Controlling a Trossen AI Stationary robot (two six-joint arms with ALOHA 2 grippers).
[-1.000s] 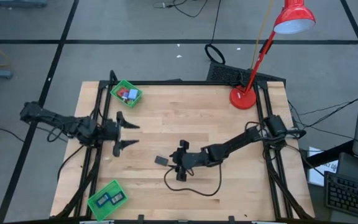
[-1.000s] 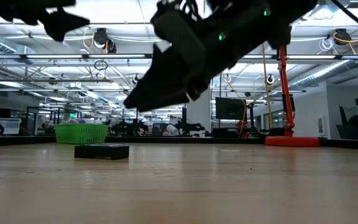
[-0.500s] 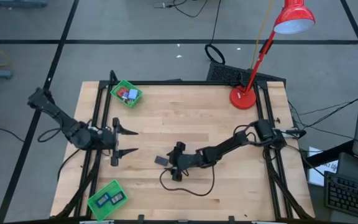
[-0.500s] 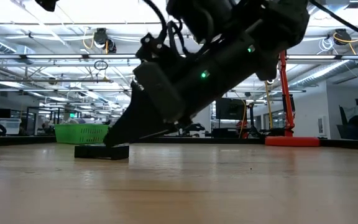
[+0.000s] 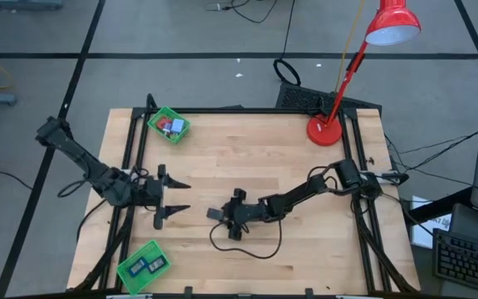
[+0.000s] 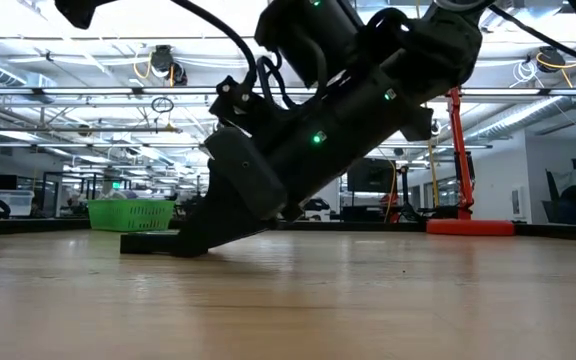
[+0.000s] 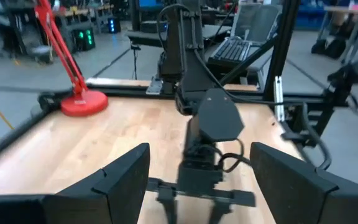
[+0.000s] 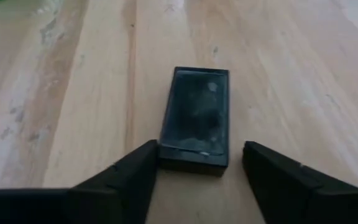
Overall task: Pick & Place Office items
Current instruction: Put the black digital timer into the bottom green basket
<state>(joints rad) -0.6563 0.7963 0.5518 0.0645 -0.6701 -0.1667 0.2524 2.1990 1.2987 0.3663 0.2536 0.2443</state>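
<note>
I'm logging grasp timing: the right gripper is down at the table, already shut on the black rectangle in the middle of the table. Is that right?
Not quite. The right gripper is down at the table, but it is open, not shut on the black rectangle. The right wrist view shows the piece lying flat on the wood between and just ahead of the spread fingers, with a clear gap on one side.

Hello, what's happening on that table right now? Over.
Right pincer open, down at the table, fingers either side of the black rectangle, not yet gripping. Left pincer open, waiting near the table's left edge. Nothing in the way.
</note>
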